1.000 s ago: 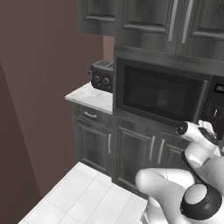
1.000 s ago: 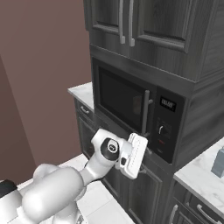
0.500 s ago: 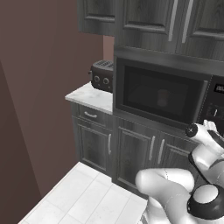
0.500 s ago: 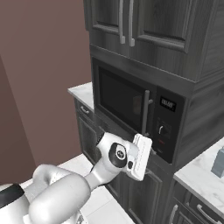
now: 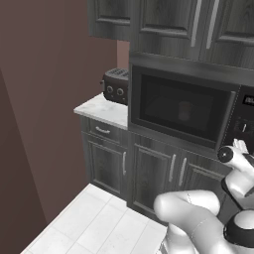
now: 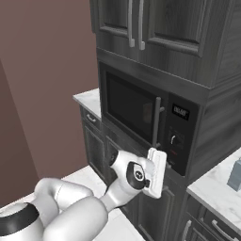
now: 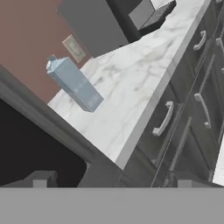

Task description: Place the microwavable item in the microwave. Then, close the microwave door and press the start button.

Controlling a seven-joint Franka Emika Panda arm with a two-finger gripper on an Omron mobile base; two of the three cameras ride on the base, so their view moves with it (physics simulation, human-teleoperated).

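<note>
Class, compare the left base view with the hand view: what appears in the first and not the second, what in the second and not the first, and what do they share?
Left base view alone: the microwave with the microwave door shut, a faint rounded shape behind its glass, and a small toaster on the counter beside it.

Hand view alone: a light blue carton standing on a marble counter, with a row of drawer handles below it.

Shared: dark grey cabinet fronts, pale marble worktop and a brownish-red wall.

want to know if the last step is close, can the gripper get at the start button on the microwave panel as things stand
Probably yes. The microwave door is shut, so nothing covers the black control panel beside it. The open gripper hangs just below the panel's lower edge with nothing between them. Which button is start cannot be told.
</note>
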